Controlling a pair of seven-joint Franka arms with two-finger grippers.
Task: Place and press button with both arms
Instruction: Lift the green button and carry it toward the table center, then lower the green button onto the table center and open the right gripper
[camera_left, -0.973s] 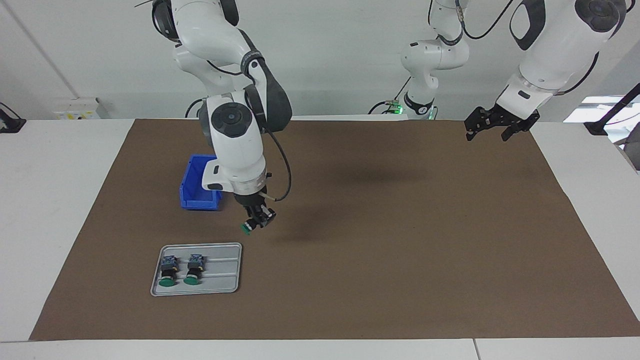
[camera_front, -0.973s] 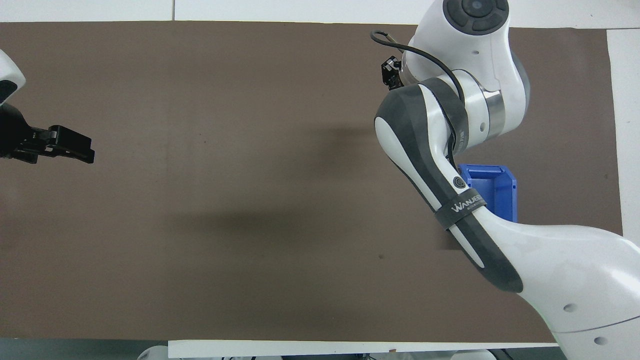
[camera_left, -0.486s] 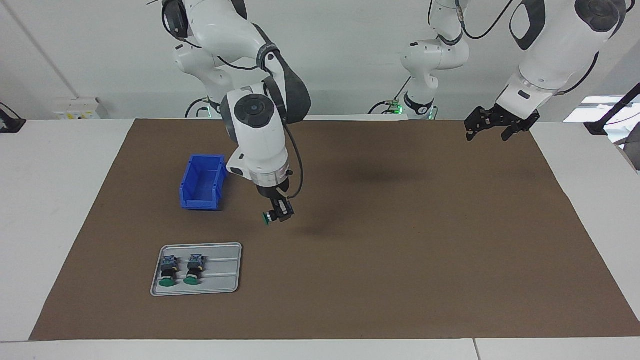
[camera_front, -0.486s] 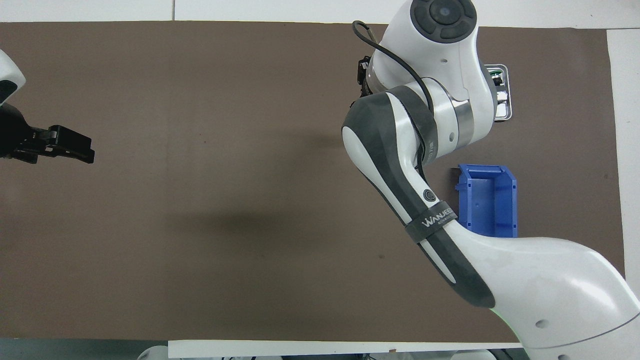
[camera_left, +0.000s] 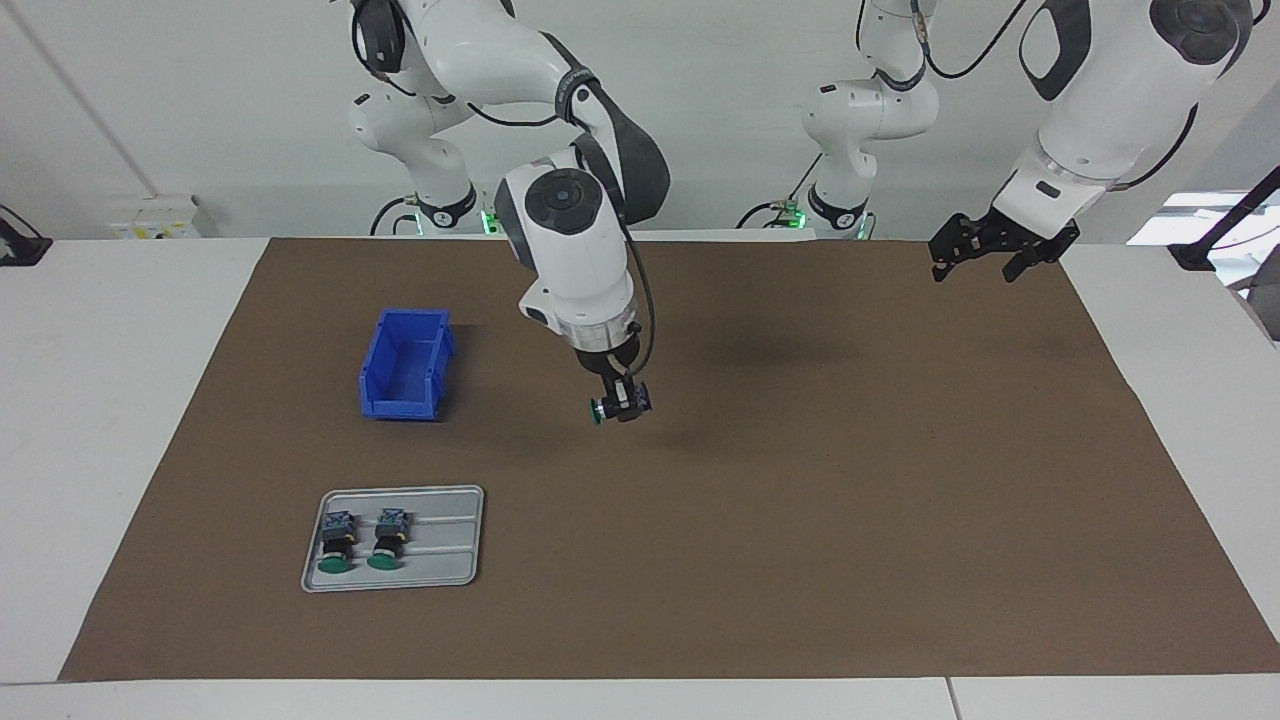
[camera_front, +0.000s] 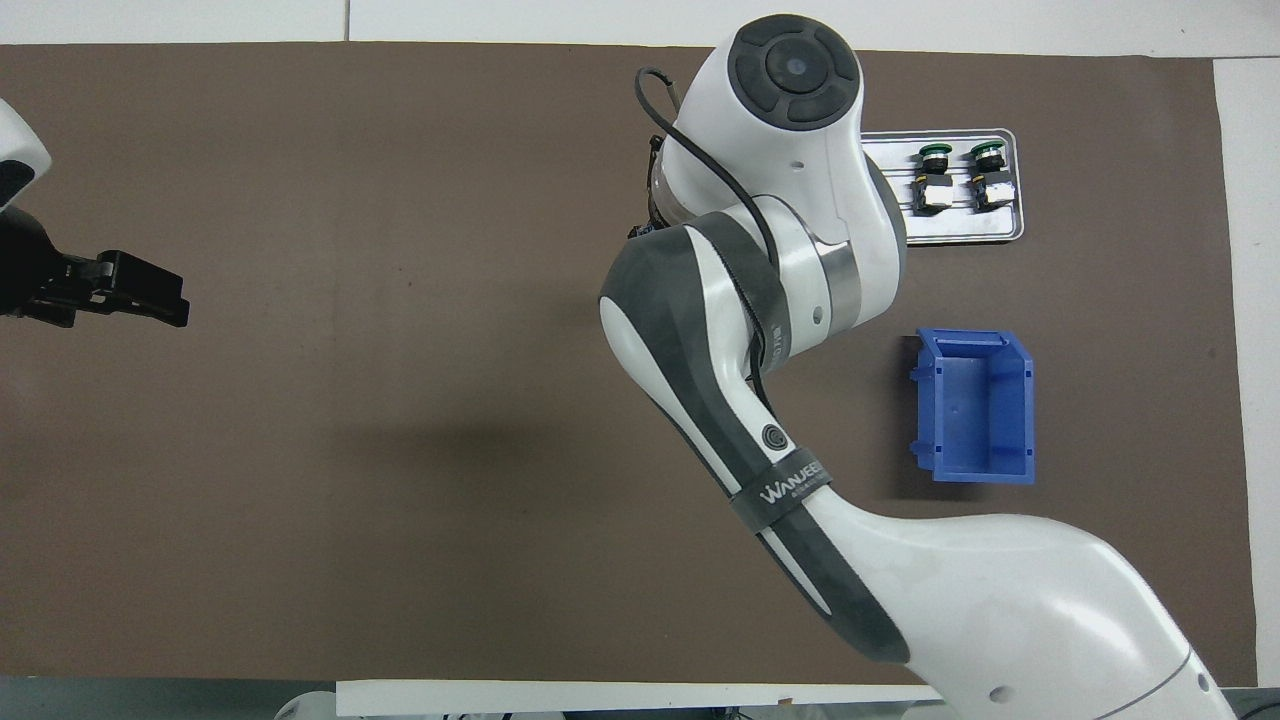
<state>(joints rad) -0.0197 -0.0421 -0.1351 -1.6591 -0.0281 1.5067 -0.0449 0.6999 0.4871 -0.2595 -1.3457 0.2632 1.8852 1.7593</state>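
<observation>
One button (camera_left: 607, 409) clamped in right pincer (camera_left: 622, 402), above mat (camera_left: 800, 480)

Two green-capped push-button switches (camera_left: 361, 541) side by side in flat grey metal tray (camera_left: 450, 560), farther from robots than open blue plastic bin (camera_left: 404, 364), both toward right arm's end.

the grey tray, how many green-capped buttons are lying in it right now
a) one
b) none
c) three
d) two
d: the facing view shows two buttons side by side in the grey tray, while a third button is held up over the brown mat in the right tool.
</observation>
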